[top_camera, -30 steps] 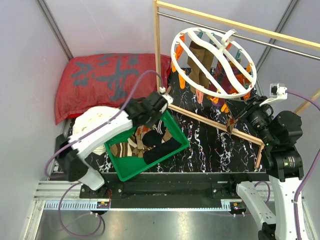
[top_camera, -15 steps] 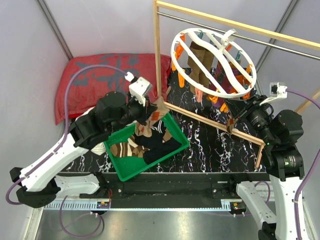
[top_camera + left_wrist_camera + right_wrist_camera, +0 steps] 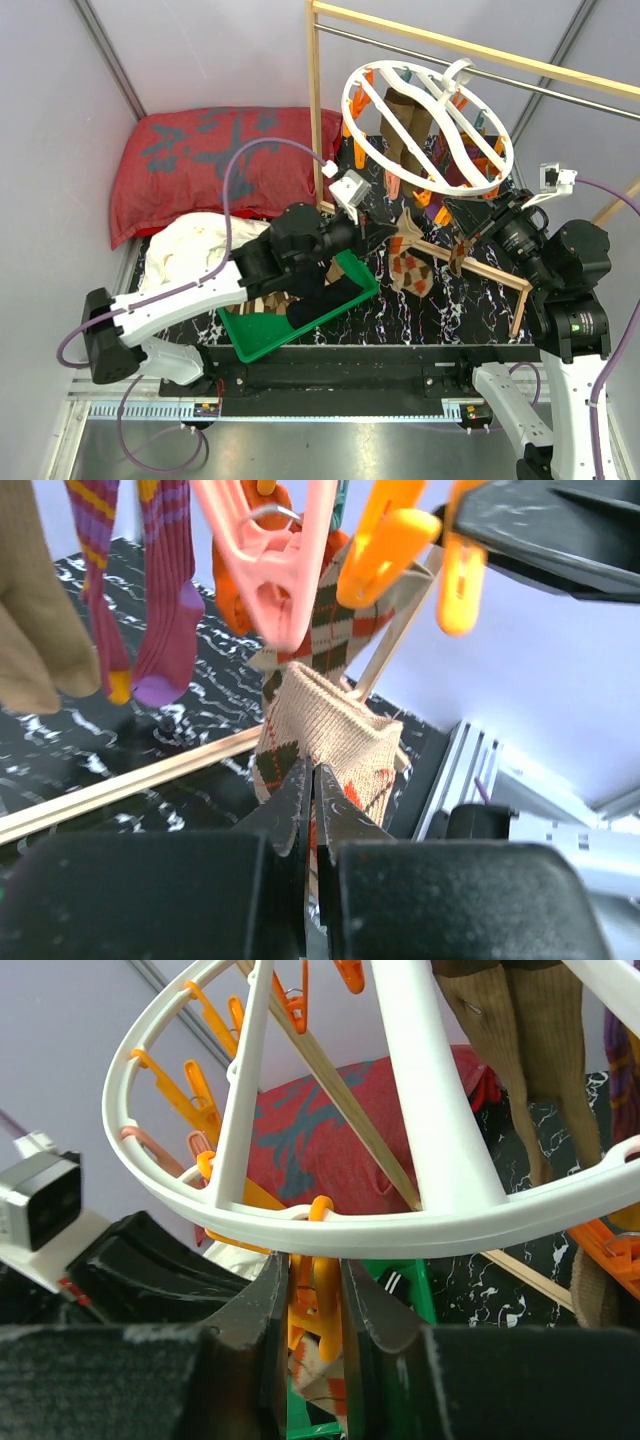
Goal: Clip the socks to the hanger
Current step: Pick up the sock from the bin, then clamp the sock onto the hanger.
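Where bare, black marbled tabletop (image 3: pixel 470 312)

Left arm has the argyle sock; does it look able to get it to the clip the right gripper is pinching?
Probably yes. The left gripper holds the sock just beside the orange clip pinched by the right gripper under the hanger; only neighbouring clips hang close, nothing blocks the gap.

white arms (image 3: pixel 190 297) with black joints (image 3: pixel 300 237), black fingers (image 3: pixel 285 815), trailing purple cables (image 3: pixel 227 195).
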`<state>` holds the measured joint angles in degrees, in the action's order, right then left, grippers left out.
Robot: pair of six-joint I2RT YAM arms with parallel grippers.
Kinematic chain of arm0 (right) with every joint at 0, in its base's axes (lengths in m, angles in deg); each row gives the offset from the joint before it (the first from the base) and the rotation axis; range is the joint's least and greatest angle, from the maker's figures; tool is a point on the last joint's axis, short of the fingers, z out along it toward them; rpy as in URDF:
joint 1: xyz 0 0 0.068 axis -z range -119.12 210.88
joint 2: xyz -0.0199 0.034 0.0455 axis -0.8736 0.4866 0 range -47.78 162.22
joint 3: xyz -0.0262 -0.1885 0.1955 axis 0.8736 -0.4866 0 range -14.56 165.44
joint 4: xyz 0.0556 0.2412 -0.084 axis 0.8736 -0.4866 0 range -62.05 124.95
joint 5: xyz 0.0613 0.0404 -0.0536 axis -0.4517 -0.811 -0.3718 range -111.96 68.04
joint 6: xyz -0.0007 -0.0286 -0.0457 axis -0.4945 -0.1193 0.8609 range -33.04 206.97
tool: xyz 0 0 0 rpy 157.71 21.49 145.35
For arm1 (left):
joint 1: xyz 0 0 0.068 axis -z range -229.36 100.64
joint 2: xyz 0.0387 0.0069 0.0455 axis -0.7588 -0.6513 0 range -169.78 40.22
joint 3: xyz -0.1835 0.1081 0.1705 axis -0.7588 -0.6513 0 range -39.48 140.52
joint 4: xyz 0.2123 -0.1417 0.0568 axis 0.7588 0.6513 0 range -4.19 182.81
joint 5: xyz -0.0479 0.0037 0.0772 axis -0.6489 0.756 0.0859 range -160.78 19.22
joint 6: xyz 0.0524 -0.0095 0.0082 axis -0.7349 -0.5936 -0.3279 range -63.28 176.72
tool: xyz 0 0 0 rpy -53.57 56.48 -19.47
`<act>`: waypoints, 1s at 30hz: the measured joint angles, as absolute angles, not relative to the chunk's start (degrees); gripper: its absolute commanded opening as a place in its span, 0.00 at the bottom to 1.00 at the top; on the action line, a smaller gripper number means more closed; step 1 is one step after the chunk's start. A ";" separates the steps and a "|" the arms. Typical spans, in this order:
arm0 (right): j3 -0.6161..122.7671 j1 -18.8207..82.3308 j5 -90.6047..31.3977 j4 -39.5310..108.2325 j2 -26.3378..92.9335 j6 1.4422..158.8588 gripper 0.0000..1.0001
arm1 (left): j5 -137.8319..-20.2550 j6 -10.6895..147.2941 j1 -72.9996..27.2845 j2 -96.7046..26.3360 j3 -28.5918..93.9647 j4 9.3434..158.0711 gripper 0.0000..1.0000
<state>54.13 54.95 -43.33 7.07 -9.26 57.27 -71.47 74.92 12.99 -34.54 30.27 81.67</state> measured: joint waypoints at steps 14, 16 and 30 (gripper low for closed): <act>52.03 54.97 -46.10 10.96 -10.40 57.10 0.04 | -73.94 80.65 13.56 -41.16 33.20 71.99 0.00; 51.44 54.97 -46.63 11.57 -10.44 57.10 0.04 | -74.14 80.86 13.56 -41.27 33.84 71.48 0.00; 50.02 54.99 -48.66 14.35 -10.86 57.97 0.03 | -75.36 81.83 13.67 -42.41 35.17 71.00 0.00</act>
<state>50.02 54.99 -48.66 14.35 -10.86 57.97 -75.36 81.83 13.67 -42.41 35.17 71.00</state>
